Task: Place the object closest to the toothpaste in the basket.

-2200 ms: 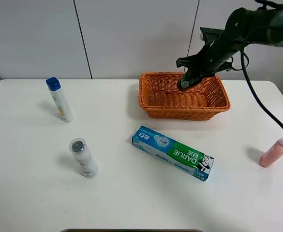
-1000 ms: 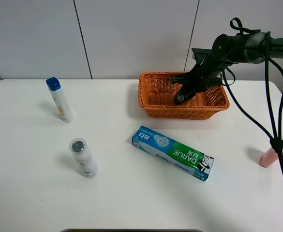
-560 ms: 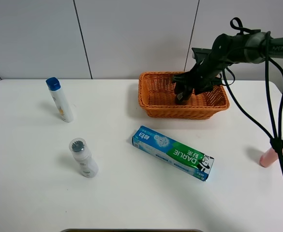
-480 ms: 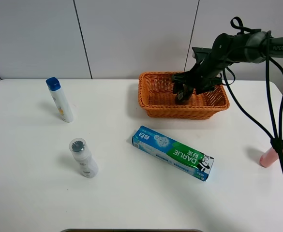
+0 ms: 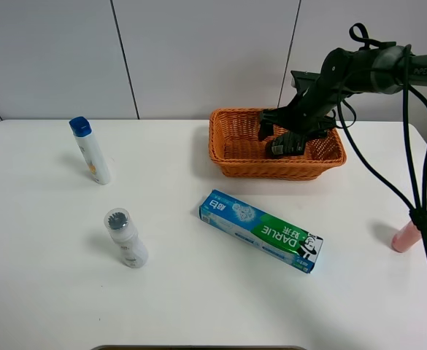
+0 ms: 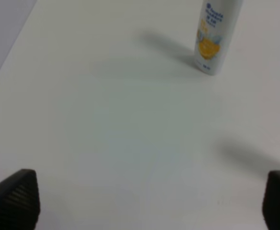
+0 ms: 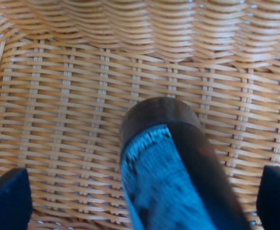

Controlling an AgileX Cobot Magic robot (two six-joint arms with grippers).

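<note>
White tabletop (image 5: pixel 52 292) carries an orange woven wicker basket (image 5: pixel 271 169) at the back. Your R gripper (image 5: pixel 282 137) is in it, fingers spread wide. The dark cylindrical bottle w/ blue label (image 7: pixel 173 158) sits inside the basket btwn them, clear of both. Your L gripper (image 6: pixel 144 201) is spread too, over bare table. The blue-green toothpaste box (image 5: pixel 260 230) lies in front of the basket.

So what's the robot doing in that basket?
Its right hand is down in the orange basket, open, and a dark bottle with a blue label lies loose under it, not gripped. It seems to be dropping it off. The toothpaste box lies on the table. The left hand is open too.
</note>
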